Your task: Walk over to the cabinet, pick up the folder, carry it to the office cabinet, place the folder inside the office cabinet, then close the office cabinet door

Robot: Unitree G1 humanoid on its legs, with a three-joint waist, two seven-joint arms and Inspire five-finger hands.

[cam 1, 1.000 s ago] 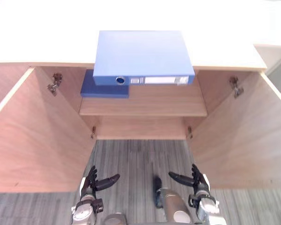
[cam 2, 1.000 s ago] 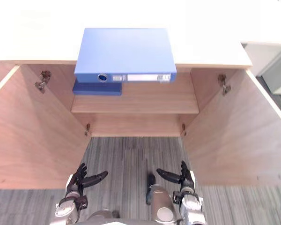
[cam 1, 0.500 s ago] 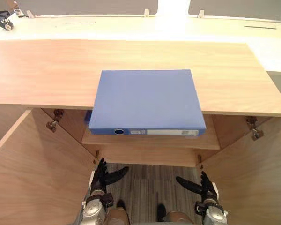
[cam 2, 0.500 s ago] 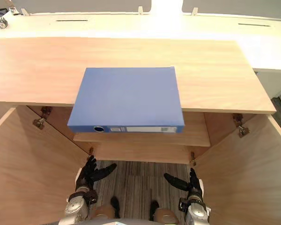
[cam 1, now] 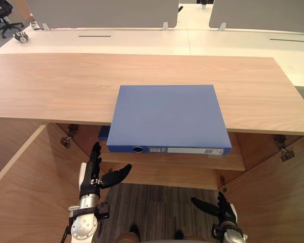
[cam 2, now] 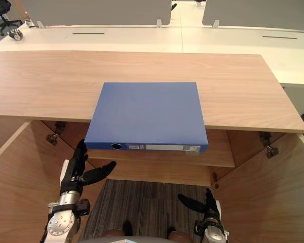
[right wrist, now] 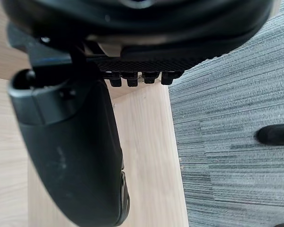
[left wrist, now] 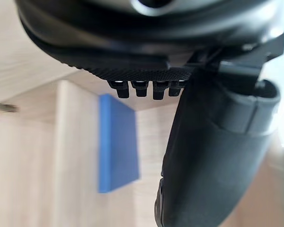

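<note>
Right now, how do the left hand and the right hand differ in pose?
The left hand is held high, its fingers up by the shelf under the folder; the right hand hangs low over the carpet. The left hand stands beside the open left door, the right hand beside the open right door. Both are open, thumbs spread inward, holding nothing; the folder lies untouched on the cabinet top.

- There were two folders: a blue folder (cam 2: 148, 112) and a second folder (left wrist: 117, 142) past the left hand (cam 1: 92, 173).
- Two cabinet doors stood open: a left door (cam 1: 25, 192) and a right door (cam 1: 276, 202).
</note>
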